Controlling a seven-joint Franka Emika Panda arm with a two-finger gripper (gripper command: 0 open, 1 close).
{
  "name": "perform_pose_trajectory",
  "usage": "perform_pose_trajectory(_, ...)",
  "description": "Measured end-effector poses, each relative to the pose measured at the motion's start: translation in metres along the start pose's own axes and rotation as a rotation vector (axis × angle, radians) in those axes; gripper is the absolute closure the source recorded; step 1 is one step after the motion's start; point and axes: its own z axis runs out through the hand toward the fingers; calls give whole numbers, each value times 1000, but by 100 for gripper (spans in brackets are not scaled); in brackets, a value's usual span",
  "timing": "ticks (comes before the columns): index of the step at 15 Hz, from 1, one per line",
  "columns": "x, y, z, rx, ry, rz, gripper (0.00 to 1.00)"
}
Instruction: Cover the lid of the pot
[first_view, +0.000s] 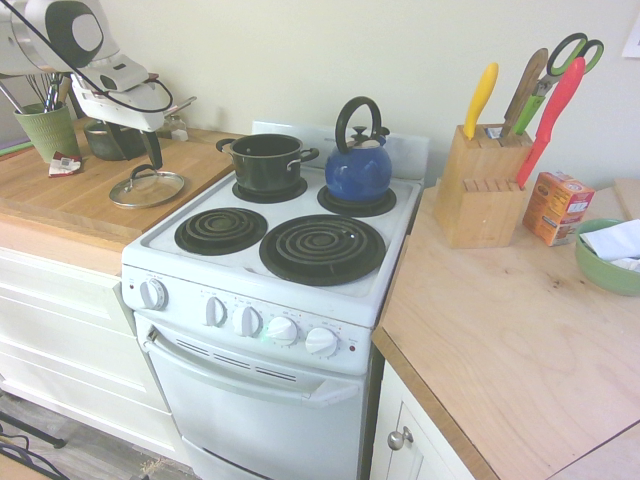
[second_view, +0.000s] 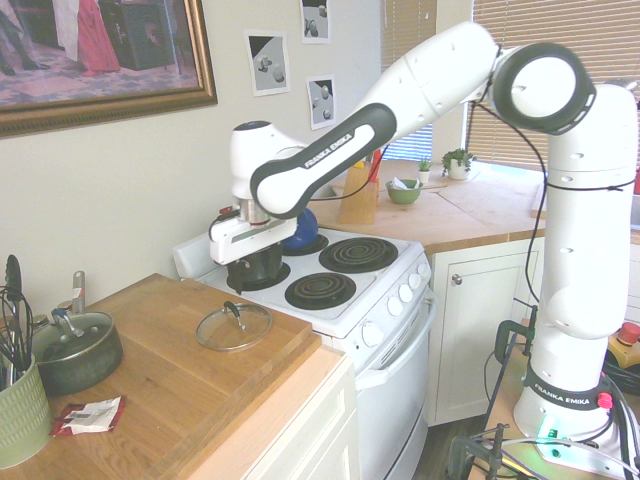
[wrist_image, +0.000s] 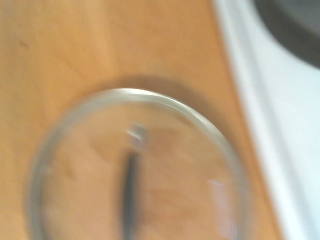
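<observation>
Lid (first_view: 158, 192) flat on the counter (first_view: 62, 205), just left of the stove (first_view: 210, 274); loop handle (first_view: 142, 170) upright. Gripper (first_view: 138, 157) left of the stove, above counter level, fingers apart, nothing held. Step in hand, judged: centre over the loop, straddle its narrow sides, descend without pressing the glass, close, lift level. Pot (first_view: 268, 167) uncovered, on the stove's back-left burner.

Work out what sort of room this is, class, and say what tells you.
Almost certainly a kitchen: there is a stove with coil burners, a blue kettle standing on it, and a wooden knife block on the counter.
</observation>
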Motion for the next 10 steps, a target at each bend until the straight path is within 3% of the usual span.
perform_pose_trajectory(4,1,-39,28,-9,-6,48,0)
perform_pose_trajectory(8,3,-46,60,-85,-22,83,0)
perform_pose_trajectory(9,1,-48,64,-97,-28,85,100)
perform_pose_trajectory(10,0,-51,65,-108,-34,86,100)
